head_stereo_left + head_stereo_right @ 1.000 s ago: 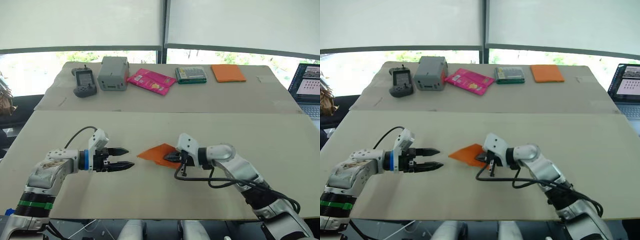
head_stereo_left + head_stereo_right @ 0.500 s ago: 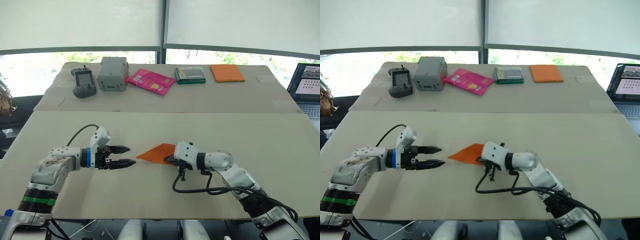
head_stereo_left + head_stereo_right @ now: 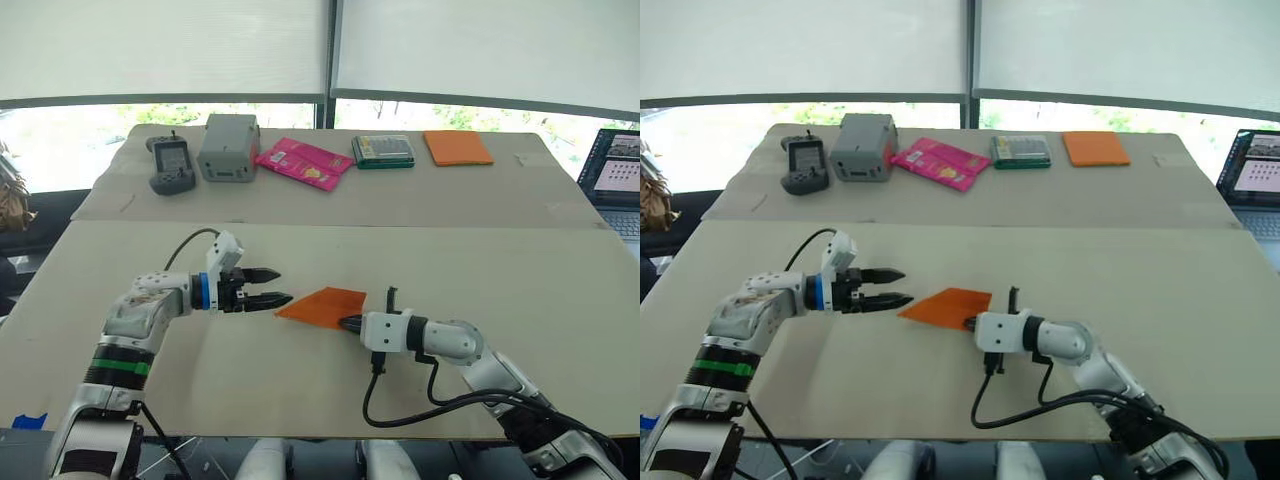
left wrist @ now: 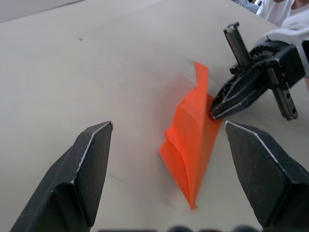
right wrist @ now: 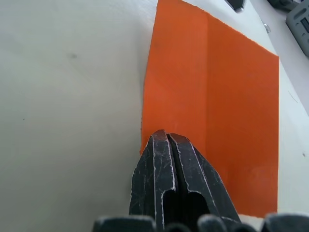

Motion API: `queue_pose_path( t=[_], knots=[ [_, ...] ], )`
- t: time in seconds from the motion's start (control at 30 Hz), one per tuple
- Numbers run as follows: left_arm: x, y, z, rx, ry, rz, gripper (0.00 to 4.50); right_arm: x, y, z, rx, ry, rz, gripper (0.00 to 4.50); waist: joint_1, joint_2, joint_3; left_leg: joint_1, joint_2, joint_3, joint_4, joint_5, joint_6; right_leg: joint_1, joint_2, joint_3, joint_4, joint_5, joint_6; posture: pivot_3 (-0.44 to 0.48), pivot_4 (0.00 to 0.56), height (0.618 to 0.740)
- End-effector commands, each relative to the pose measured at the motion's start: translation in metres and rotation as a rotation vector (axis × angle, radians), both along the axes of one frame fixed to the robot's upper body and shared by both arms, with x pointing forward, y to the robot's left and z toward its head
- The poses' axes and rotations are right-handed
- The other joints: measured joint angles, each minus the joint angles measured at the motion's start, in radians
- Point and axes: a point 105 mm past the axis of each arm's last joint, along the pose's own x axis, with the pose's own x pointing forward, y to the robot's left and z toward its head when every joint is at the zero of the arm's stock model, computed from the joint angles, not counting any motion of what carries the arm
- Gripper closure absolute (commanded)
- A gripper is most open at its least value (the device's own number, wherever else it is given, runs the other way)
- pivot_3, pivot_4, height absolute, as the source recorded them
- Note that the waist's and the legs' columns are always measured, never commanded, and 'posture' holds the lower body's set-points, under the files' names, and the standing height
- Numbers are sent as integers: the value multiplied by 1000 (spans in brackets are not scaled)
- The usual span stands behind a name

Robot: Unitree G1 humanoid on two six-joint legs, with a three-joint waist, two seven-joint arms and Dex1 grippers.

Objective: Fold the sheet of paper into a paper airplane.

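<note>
The sheet of paper (image 3: 322, 306) is pinned around the desk's (image 3: 560, 280) middle by the right gripper (image 3: 347, 323), fingers closed. The left gripper (image 3: 278, 286), wide open and empty, should be slid gently under the paper's tip.

Silver-grey arms, black cables — left arm: blue wrist ring, green band; black ridged gripper fingers.

Left tool (image 3: 281, 286) now nearer the sheet of paper (image 3: 322, 305).

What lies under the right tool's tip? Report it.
The sheet of paper, folded and tilted up off the table; the shut right tool holds its edge. The part beneath is hidden.
</note>
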Motion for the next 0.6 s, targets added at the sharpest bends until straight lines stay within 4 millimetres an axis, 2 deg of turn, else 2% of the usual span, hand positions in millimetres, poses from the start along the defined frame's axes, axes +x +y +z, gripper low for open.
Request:
queue_pose_path(
  t=[0.03,0.17,0.23,0.3,0.33,0.37,0.6],
  knots=[
    [13,-5,7,4,-38,1,1102,-3,-6,-18,-61,24,-19,4500,0,0,0,0,0,0,0,0,0,0,0,0,0,0,0,0,150,740],
    [20,-9,-2,50,-32,-21,2411,-2,-5,-22,-72,17,-25,4500,-1,0,0,1,0,0,0,0,0,1,1,0,0,0,0,0,150,740],
    [22,-9,-17,157,-47,-45,3075,-2,-5,-24,-74,15,-27,4500,-2,0,0,1,0,0,0,0,0,1,1,0,0,0,0,0,150,740],
    [19,-17,-25,202,-50,-100,3610,-3,-3,-25,-76,14,-25,4500,-2,0,0,2,0,0,0,0,0,2,1,0,0,0,0,0,150,740],
    [15,-24,-26,206,-54,-157,4119,-4,-3,-27,-84,12,-20,4500,-2,0,0,2,0,0,0,0,0,2,2,0,0,0,0,0,150,740],
    [12,-29,-26,202,-57,-196,4425,-5,-3,-28,-90,10,-17,4500,-2,-1,-1,2,0,0,0,0,0,2,2,0,0,0,0,0,150,740],
    [-19,-55,-19,112,-13,-483,4467,-10,-1,-28,-90,10,-16,4500,-2,-1,-1,2,1,0,0,0,0,2,2,0,0,0,0,0,150,740]
  ],
)
